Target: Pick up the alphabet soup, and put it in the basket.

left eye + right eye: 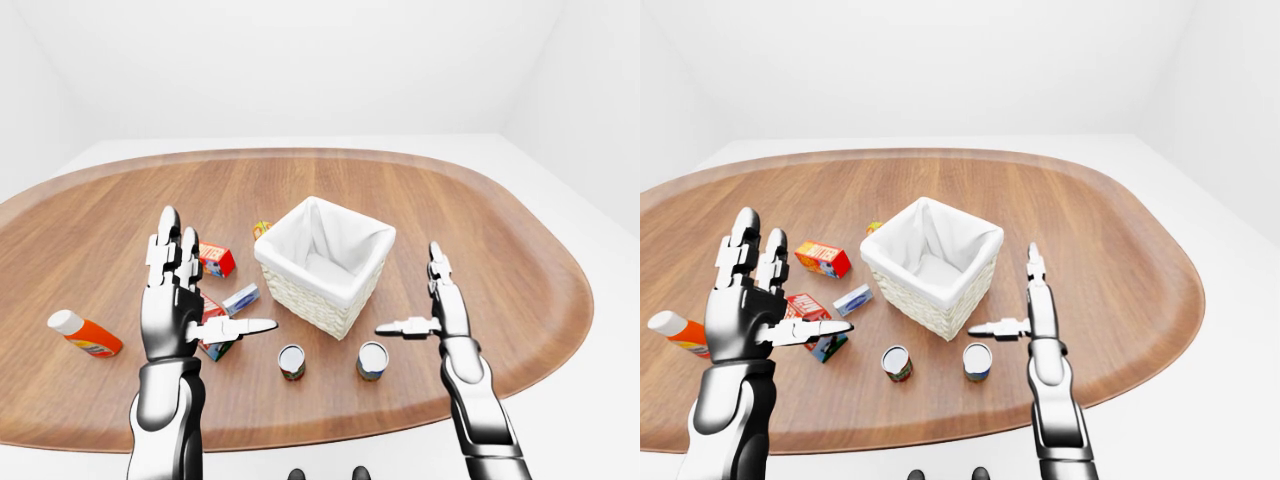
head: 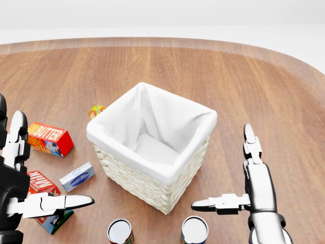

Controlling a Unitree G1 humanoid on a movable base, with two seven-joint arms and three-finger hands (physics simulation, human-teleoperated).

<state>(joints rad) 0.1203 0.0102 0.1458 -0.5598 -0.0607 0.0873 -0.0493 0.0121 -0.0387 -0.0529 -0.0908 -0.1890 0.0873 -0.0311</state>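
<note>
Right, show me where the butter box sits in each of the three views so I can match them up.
Left-eye view: the butter box lies left of centre, partly behind the left hand.
Head view: the box lies at the left edge, mid-height.
Right-eye view: it lies left of centre, in clear view.
Shared landmark: the basket, to the right of the box in every view.

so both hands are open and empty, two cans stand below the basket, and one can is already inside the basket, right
Not quite: the basket holds nothing but its white liner, as the head view shows. The rest stands: the left hand and right hand are open and empty, and both cans stand on the table below the basket.
</note>
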